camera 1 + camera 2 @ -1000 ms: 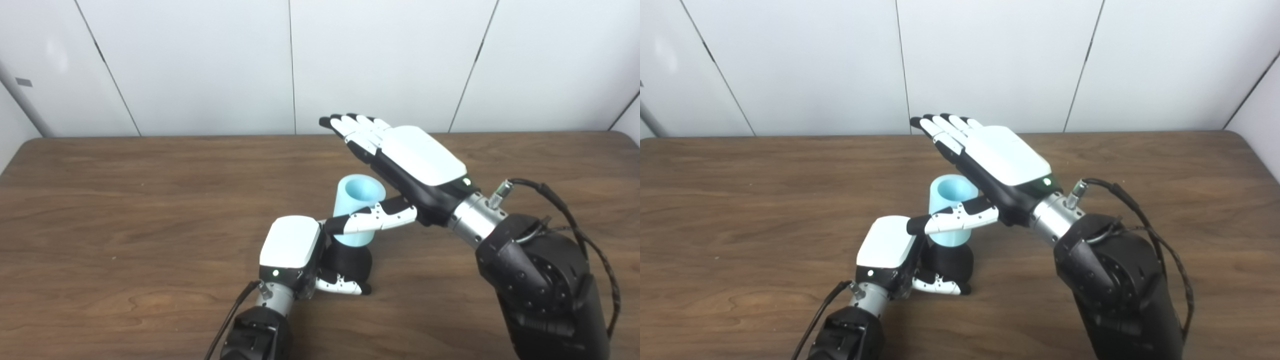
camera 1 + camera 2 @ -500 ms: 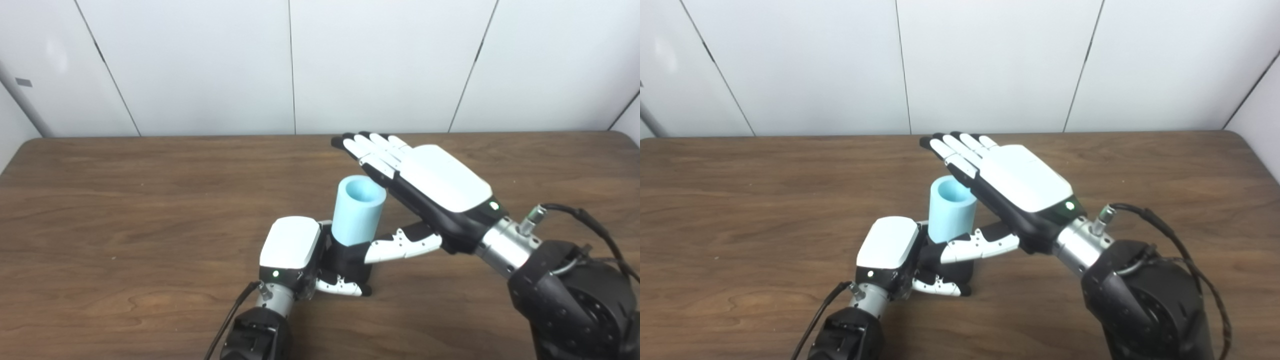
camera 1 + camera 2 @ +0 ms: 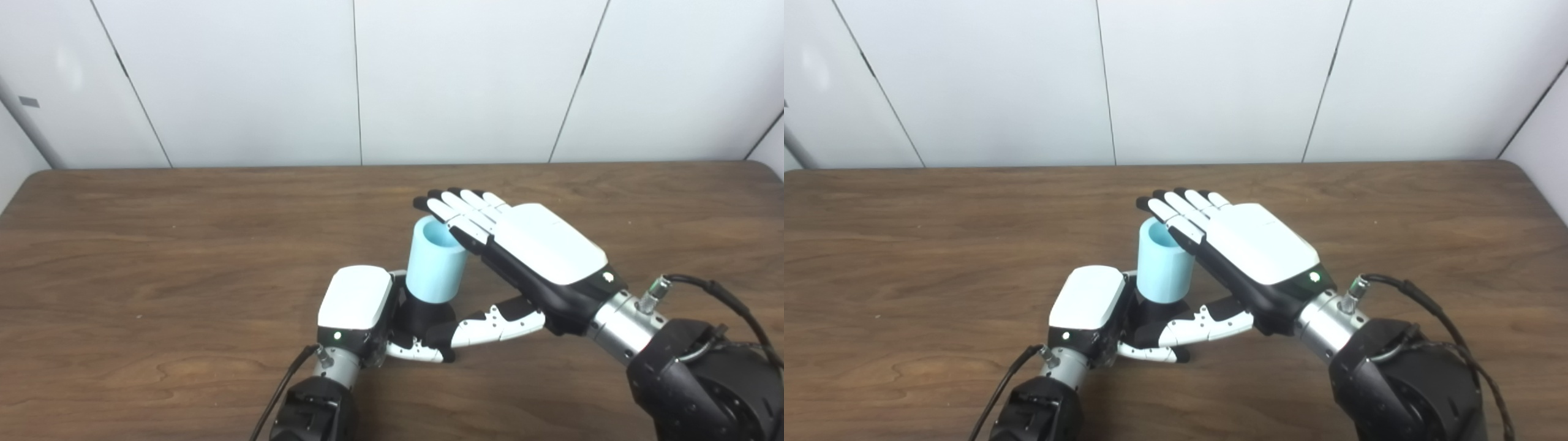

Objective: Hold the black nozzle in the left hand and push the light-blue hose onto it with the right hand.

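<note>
Toward the near edge of the table (image 3: 122, 245), about its middle, the left hand (image 3: 357, 301) has its fingers (image 3: 416, 350) closed around the black nozzle (image 3: 422, 312). The light-blue hose (image 3: 435, 266) stands upright on the nozzle. The right hand (image 3: 539, 251) is flat, fingers (image 3: 456, 211) straight and together over the hose's top rim, thumb beside the nozzle. No writing is readable

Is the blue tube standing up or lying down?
Standing up. The light-blue hose sits upright on the black nozzle, its open end facing up under the right hand.
</note>
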### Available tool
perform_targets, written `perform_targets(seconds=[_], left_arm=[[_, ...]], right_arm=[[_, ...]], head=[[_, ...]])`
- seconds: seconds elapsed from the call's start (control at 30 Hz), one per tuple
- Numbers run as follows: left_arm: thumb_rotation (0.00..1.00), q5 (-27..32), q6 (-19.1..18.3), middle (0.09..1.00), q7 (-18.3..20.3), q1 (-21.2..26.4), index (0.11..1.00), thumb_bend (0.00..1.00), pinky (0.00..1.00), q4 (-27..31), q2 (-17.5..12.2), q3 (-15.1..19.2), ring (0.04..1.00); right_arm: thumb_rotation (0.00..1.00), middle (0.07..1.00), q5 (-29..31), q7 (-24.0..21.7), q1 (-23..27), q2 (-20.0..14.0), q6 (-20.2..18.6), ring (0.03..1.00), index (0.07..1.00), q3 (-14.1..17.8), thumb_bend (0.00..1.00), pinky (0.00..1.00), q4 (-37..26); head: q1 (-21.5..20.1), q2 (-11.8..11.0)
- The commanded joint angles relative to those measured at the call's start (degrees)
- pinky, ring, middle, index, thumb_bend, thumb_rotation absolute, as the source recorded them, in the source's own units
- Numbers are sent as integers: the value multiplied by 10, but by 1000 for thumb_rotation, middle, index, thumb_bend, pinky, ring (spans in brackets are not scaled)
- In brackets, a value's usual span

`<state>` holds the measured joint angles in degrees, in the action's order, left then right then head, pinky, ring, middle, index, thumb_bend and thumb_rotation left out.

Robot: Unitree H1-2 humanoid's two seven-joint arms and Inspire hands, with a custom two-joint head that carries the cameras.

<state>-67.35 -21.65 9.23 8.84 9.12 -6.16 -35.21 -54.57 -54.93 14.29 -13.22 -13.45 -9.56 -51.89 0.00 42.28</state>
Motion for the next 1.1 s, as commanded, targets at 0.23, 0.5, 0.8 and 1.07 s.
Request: perform_targets(seconds=[0.23, 0.5, 0.8, 1.07], left_arm=[[0, 28, 5, 548, 70, -43, 473, 474, 348, -36, -4, -21, 474], [0, 26, 6, 535, 69, -41, 481, 475, 336, -34, -6, -20, 460], [0, 23, 4, 528, 77, -40, 484, 475, 333, -28, -8, -21, 453], [0, 30, 3, 540, 85, -39, 475, 476, 352, -23, -7, -18, 464]], right_arm=[[1000, 1000, -1, 8, 3, -4, 22, 1000, 961, 0, 718, 1000, 14], [1000, 1000, -1, 24, 1, -5, 38, 1000, 957, -1, 724, 1000, 41], [1000, 1000, 2, 42, -5, -10, 49, 1000, 939, 0, 734, 1000, 57], [1000, 1000, 0, 18, -12, -11, 45, 1000, 937, -6, 718, 1000, 46]], head=[[1, -2], [1, -3], [0, 0], [1, 4]])
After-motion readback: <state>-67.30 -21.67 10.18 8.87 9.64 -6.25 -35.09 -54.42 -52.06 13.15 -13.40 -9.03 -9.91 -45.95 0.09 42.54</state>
